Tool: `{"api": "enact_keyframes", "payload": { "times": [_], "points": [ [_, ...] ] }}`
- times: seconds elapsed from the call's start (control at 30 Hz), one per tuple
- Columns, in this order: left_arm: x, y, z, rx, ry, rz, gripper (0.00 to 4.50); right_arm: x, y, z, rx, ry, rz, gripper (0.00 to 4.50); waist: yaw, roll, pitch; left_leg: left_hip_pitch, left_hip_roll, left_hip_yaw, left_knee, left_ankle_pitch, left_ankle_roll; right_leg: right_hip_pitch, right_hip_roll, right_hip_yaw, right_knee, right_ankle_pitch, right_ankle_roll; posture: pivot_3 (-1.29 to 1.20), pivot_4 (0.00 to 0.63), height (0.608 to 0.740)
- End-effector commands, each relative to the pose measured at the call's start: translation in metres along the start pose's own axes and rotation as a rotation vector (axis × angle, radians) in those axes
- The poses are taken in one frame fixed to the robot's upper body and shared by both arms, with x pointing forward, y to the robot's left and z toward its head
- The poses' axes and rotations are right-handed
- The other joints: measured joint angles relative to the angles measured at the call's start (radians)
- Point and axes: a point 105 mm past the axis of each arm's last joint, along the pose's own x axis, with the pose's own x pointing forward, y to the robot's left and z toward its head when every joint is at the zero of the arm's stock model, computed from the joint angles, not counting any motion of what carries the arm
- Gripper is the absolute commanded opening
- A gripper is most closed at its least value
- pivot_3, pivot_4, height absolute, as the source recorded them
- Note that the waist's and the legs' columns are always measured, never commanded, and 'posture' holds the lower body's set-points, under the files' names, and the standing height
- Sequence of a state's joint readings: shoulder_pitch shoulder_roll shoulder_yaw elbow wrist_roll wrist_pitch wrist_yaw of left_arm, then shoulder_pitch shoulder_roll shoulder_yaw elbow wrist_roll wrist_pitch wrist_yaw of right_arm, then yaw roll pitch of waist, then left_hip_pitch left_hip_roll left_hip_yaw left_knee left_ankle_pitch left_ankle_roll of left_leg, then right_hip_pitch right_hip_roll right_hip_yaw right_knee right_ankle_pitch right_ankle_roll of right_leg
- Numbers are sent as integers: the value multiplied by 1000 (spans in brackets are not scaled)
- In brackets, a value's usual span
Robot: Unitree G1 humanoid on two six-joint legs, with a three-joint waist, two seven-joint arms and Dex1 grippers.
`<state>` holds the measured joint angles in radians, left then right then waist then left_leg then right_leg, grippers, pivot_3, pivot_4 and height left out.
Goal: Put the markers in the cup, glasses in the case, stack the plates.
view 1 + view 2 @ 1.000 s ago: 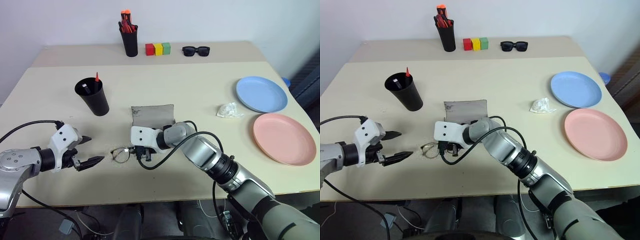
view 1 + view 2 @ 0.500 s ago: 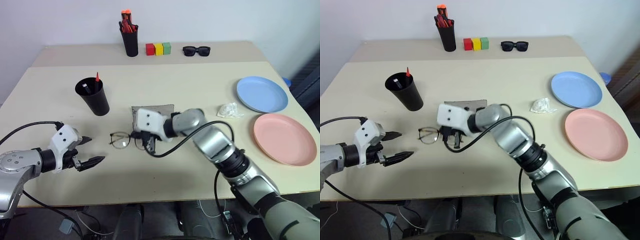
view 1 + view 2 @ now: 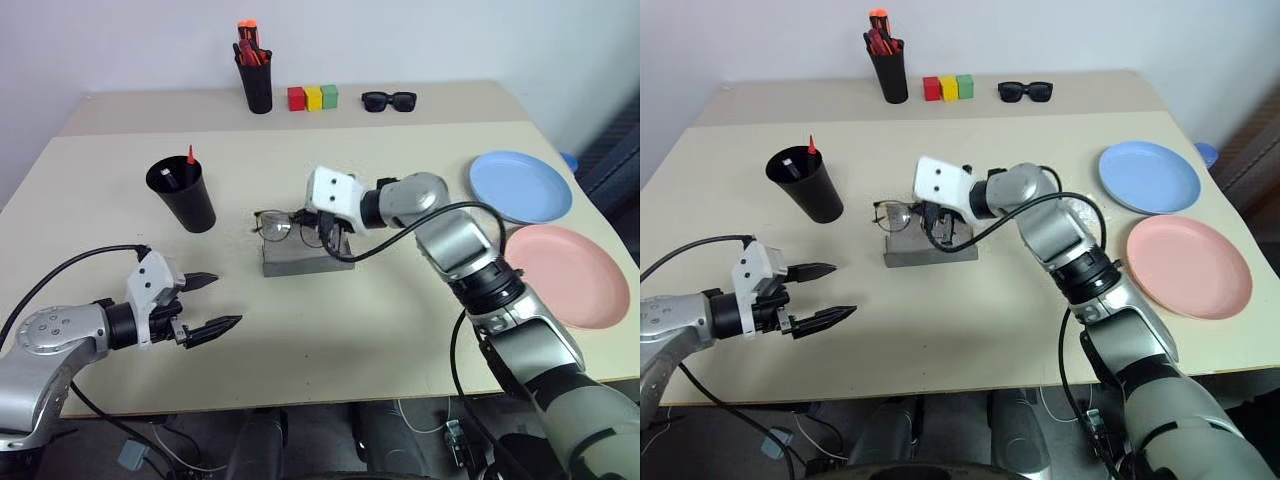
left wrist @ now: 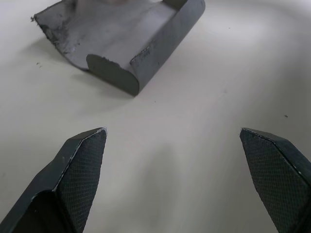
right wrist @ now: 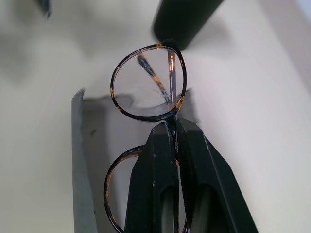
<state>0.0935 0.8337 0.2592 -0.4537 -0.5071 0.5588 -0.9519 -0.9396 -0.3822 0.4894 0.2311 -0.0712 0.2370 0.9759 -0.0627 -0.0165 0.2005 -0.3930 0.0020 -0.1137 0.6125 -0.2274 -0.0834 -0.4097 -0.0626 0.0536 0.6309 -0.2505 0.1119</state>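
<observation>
Now, step: my right gripper (image 5: 174, 127), pinching thin wire-rimmed round-lensed glasses (image 3: 275, 226) by the bridge, above grey felt case (image 3: 296, 256).
Left gripper (image 4: 175, 160): agape, empty, near case.
Next: I lower, release.

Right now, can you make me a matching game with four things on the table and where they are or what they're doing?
Things:
1. glasses
2. case
3. pink plate
4. left gripper

Descriptions:
A. open, hovering with nothing in it
B. pinched at the bridge by the right gripper, above the case
C. lying open on the table, grey
D. on the table, beside the blue plate and nearer the robot

Right pairs: 1-B, 2-C, 3-D, 4-A
</observation>
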Motion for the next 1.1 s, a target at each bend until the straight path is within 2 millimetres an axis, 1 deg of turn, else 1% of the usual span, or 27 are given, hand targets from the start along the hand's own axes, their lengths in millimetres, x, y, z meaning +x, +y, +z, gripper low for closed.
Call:
{"api": "enact_keyframes", "payload": {
  "times": [0.03, 0.2, 0.37, 0.4, 0.43, 0.47, 0.53, 0.6, 0.63, 0.67, 0.7, 0.73, 0.77, 0.8, 0.83, 0.9, 0.93, 1.0, 1.07, 1.1],
  "points": [
    [-2, 2, 5, 19, -16, 19, 4500, 2, -2, 1, -163, -17, -1, 60, -4, 0, 0, 0, 0, 0, 0, 0, 0, 0, 0, 0, 0, 0, 0, 0, 150, 740],
    [-4, 3, 3, -9, -12, 45, 4500, 5, 3, -13, -193, 4, 37, 60, -6, 0, 0, 0, 0, 0, 0, 0, 0, 0, 0, 0, 1, 0, 0, 0, 150, 740],
    [-3, 4, 4, -10, -17, 54, 4500, 5, 7, -15, -157, 0, 62, 60, -7, 0, 0, 0, 0, 0, 0, 0, 0, 0, 0, 0, 1, 0, 0, 0, 150, 740],
    [-3, 4, 4, -9, -17, 55, 4500, 4, 8, -15, -152, -1, 68, 714, -6, 0, 0, 0, 0, 0, 0, 0, 0, 0, 0, 0, 1, 0, 0, 0, 150, 740],
    [-2, 5, 4, -9, -17, 57, 4500, 3, 8, -15, -150, -1, 70, 1033, -6, 0, 0, 0, 0, 0, 0, 0, 0, 0, 0, 0, 1, 0, 0, 0, 150, 740],
    [-1, 7, 6, -6, -21, 62, 4500, 2, 4, -14, -143, 3, 42, 1410, -6, 0, 0, 0, 0, 0, 0, 0, 0, 0, 0, 0, 1, 0, 0, 0, 150, 740],
    [0, 11, 9, -6, -31, 75, 4500, -1, -3, -14, -128, 8, -3, 2396, -4, 0, 0, 0, 0, 0, 0, 0, 0, 0, 0, 0, 1, 0, 0, 0, 150, 740],
    [3, 18, 16, -31, -65, 95, 4500, -9, -12, -9, -123, -3, -54, 3416, -3, 0, 0, 0, 0, 0, 0, 0, 0, 0, 0, 0, 1, 0, 0, 0, 150, 740],
    [3, 21, 19, -34, -81, 100, 4500, -13, -15, -7, -123, -9, -71, 3416, -3, 0, 0, 0, 0, 0, 0, 0, 0, 0, 0, 0, 1, 0, 0, 0, 150, 740],
    [6, 26, 27, -66, -112, 104, 4500, -21, -19, -5, -106, -20, -100, 3416, -3, 0, 0, 0, 0, 0, 1, 0, 0, 0, 0, 0, 1, 0, 0, 0, 150, 740],
    [9, 30, 32, -88, -132, 105, 3983, -26, -21, -4, -92, -26, -118, 3458, 3, 1, 0, 0, 0, 0, 0, 0, 0, 0, 0, 0, 1, 1, 1, 0, 150, 740],
    [14, 32, 41, -85, -161, 95, 3703, -34, -21, -4, -80, -31, -135, 3458, 5, 0, 0, 0, 0, -1, 1, 0, 0, 0, 0, 0, 1, 1, 3, 0, 150, 740],
    [18, 34, 48, -81, -179, 88, 3110, -39, -21, -4, -73, -34, -145, 3458, 8, 0, 0, 0, 0, -1, 1, 0, 0, 1, 0, 0, 1, 1, 3, 0, 150, 740],
    [27, 38, 58, -77, -204, 88, 2735, -47, -18, -5, -71, -39, -154, 3458, 14, 0, 0, 0, 0, -1, 1, 0, 0, 1, 0, 0, 1, 2, 3, 0, 150, 740],
    [40, 41, 70, -72, -222, 78, 2261, -57, -14, -6, -60, -43, -163, 3458, 25, 0, 0, 0, 0, -1, 1, 0, 0, 1, 0, 0, 0, 2, 3, 0, 150, 740],
    [57, 45, 85, -65, -235, 67, 2261, -70, -8, -7, -44, -46, -172, 3458, 32, 0, 0, 0, -1, -2, 2, 0, 0, 3, 0, -1, 0, 2, 4, 0, 150, 740],
    [74, 51, 94, -40, -233, 84, 2261, -80, -1, -8, -21, -52, -177, 3458, 35, 0, 0, 0, -1, -2, 2, 0, 0, 3, 0, -1, -1, 2, 4, 0, 150, 740],
    [101, 56, 109, 2, -229, 86, 2261, -95, 11, -7, 18, -56, -182, 3458, 42, 0, 0, 0, -2, -2, 2, 0, 0, 3, 0, -1, -1, 2, 4, 0, 150, 740],
    [120, 59, 118, 38, -213, 83, 2261, -106, 21, -9, 61, -50, -198, 3458, 41, 0, 0, -1, -2, -2, 2, 0, 0, 3, 0, -1, -1, 2, 4, 0, 150, 740],
    [130, 60, 122, 62, -200, 79, 2261, -113, 25, -11, 111, -57, -224, 3458, 42, 0, 0, 0, -2, -1, 2, 0, 0, 2, 0, -1, -1, 2, 4, 0, 150, 740]
  ]
}}
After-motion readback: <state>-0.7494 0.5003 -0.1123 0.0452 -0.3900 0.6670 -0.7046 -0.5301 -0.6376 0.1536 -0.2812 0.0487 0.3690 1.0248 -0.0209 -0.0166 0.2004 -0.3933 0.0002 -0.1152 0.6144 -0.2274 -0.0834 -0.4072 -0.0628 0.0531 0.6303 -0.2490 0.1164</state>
